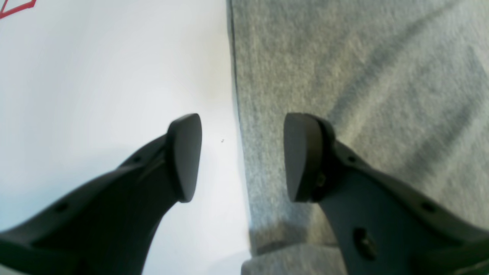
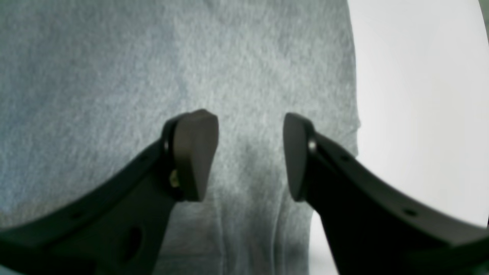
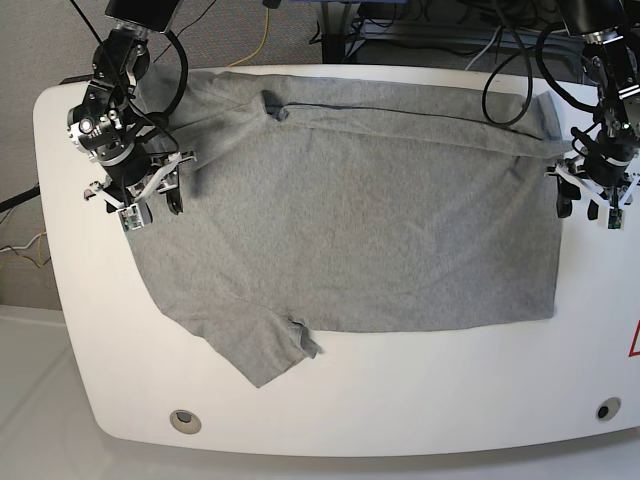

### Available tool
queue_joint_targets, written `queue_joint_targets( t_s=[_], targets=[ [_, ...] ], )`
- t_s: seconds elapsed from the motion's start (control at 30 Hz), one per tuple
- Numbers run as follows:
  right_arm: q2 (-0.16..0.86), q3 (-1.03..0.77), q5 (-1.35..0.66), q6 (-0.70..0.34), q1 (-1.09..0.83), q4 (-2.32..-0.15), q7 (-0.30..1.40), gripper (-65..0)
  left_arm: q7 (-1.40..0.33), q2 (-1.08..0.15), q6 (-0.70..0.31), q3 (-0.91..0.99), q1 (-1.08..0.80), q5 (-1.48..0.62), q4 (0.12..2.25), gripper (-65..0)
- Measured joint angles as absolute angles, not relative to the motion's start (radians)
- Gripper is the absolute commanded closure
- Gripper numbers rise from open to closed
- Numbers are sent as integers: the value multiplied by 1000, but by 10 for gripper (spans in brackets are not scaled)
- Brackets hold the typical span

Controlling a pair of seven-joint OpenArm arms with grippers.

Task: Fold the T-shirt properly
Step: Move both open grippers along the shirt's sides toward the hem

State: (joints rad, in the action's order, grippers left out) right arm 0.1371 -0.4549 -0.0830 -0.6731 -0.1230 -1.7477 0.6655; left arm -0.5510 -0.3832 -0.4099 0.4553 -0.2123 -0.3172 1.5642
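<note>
The grey T-shirt lies spread on the white table, plain side up. One sleeve sticks out at the front left, and the far edge is folded over along a dark line. My right gripper hovers over the shirt's left part. In its wrist view this gripper is open over grey cloth near an edge, with nothing between the fingers. My left gripper is at the shirt's right edge. In the left wrist view the left gripper is open and straddles the shirt's edge: one finger over bare table, one over cloth.
A red marking is on the table's right edge and also appears as a red line in the left wrist view. Two round fittings sit near the front rim. Cables hang behind the table.
</note>
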Motion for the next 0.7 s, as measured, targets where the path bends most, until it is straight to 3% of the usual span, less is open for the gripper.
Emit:
queue_joint_targets(
  t_s=[0.27, 0.6, 0.7],
  targets=[
    [136, -464, -84, -662, -74, -1740, 659, -302, -523, -403, -405, 457, -211, -339, 1615, -323],
    [143, -451, -93, -655, 140, -1510, 640, -302, -515, -410, -418, 418, -93, -338, 1623, -317],
    [149, -459, -85, -663, 198, -1392, 633, -302, -501, -416, -417, 390, -12, -352, 1538, -311]
  ],
)
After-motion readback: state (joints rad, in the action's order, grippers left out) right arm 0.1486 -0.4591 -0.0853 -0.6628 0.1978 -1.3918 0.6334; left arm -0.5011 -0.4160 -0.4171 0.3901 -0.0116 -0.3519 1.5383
